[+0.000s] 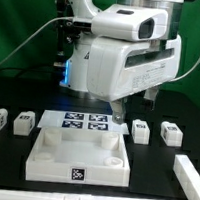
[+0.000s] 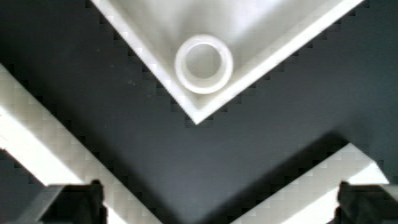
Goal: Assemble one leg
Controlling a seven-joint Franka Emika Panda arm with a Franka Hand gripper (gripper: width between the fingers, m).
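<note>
Leg [image 1: 141, 131] sat on table [image 1: 1, 169], exterior view's right of gripper [image 1: 122, 114], outside the jaws. Jaws were wide, empty, touching nothing, over bare table beside tabletop [image 1: 46, 165] corner.

Light falls evenly from above the tabletop [image 1: 51, 163], leaving its white rim bright and only a soft grey shadow inside its walls. Above the tabletop the arm housing [image 1: 128, 61] is nearly washed out (its upper edges melt into glare). The black table [image 1: 0, 162] around the tabletop swallows detail. Behind the tabletop a small blue glow [image 1: 66, 76] shows beside the arm, and the marker board [image 1: 85, 123] looks soft and coarse. In the wrist view the tabletop's corner [image 2: 267, 35] is bright but blurred, its 1 round socket [image 2: 203, 62] a hazy ring. The gripper [image 2: 217, 205] shows only as 2 dark, unfocused fingers [image 2: 68, 203].
</note>
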